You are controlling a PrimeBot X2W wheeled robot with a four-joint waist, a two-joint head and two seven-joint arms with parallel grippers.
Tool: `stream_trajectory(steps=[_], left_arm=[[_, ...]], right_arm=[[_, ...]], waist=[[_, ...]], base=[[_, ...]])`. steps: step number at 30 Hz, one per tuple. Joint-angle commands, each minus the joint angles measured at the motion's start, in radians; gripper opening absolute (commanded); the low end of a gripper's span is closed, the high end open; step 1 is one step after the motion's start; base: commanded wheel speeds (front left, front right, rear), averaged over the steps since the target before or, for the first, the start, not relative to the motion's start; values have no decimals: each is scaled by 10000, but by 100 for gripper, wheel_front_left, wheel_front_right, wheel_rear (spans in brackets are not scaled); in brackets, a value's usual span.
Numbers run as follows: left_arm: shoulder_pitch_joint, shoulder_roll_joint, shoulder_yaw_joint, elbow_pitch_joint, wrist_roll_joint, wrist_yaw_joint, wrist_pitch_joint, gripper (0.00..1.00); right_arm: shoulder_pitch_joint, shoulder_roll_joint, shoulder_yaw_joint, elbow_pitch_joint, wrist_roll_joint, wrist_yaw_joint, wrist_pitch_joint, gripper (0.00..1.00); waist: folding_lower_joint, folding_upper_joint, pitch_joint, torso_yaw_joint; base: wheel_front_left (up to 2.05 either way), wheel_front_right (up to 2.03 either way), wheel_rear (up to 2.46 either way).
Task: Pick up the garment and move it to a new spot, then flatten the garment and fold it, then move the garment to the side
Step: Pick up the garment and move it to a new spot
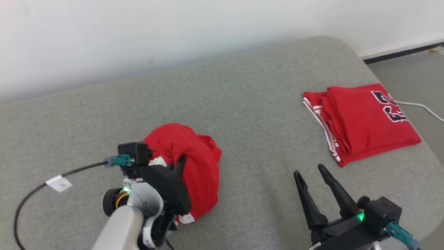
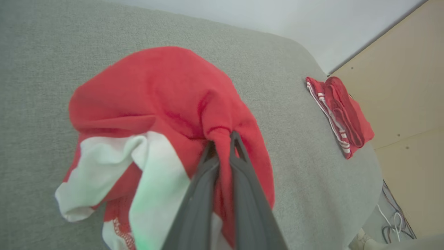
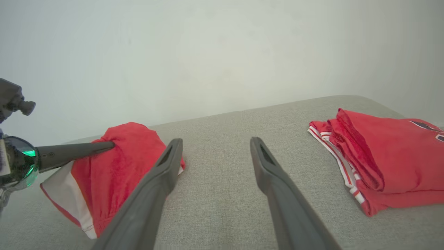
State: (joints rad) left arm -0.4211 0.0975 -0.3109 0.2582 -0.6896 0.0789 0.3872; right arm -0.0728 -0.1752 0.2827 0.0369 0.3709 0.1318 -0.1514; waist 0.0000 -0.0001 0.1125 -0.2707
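The left gripper (image 2: 222, 138) clenches a bunched fold of the soft, likely light garment (image 1: 196, 163), lower left; its white band (image 2: 104, 156) looks a better hold. The right gripper (image 1: 308, 171) stands released.

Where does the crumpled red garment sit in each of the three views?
Head view: crumpled garment lower left of centre.
Left wrist view: garment at centre, pinched by left gripper.
Right wrist view: garment at lower left.
Shared landmark: folded red jersey, at the right in all three.
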Motion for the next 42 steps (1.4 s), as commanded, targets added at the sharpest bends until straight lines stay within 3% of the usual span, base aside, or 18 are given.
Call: stream_trajectory(steps=[1, 2, 3, 8, 12, 19, 22, 26, 37, 42], left_arm=[[104, -8, -172, 204, 330, -82, -344, 24], [102, -38, -290, 351, 510, -123, -607, 47], [123, -74, -342, 460, 641, -127, -892, 100], [312, -119, -564, 368, 1356, -173, -2784, 100], [941, 190, -425, -244, 1977, -25, -4577, 100], [2171, 776, -198, -696, 2502, -91, -6184, 100], [2766, 903, -34, -687, 2729, -80, -6459, 100], [3512, 1051, 331, -1086, 3268, -399, -6522, 100], [5712, 423, 2468, -2075, 4480, -916, -6523, 100], [6156, 142, 3140, -2336, 4950, -1405, -6524, 100]], right_arm=[[201, 36, -81, -44, 39, -24, -47, 100], [254, 36, -151, -50, 35, -24, -61, 100], [308, 47, -203, -60, 20, -24, -52, 100], [622, 51, -585, -104, -56, -24, 3, 100], [931, 56, -1076, -250, -135, -24, 77, 100], [1368, 129, -1771, -315, -153, -24, 93, 100], [1545, 162, -1956, -252, -147, -24, 91, 100], [1740, 223, -2021, -151, -157, -24, 151, 100], [2038, 417, -2033, 343, -24, -24, 76, 100], [2159, 440, -1992, 570, 46, -24, -22, 100]], waist=[[0, 1, 11, -276], [0, 1, -10, -209], [0, 1, -34, -141], [0, 1, -234, 469], [0, 1, -522, 1225], [0, 1, -889, 2217], [0, 1, -1031, 2530], [0, 1, -1146, 2801], [0, 1, -1353, 2756], [0, 1, -1348, 2741]], base=[[0, 0, 0], [0, 0, 0], [0, 0, 0], [0, 0, 0], [0, 0, 0], [0, 0, 0], [0, 0, 0], [0, 0, 0], [0, 0, 0], [0, 0, 0]])
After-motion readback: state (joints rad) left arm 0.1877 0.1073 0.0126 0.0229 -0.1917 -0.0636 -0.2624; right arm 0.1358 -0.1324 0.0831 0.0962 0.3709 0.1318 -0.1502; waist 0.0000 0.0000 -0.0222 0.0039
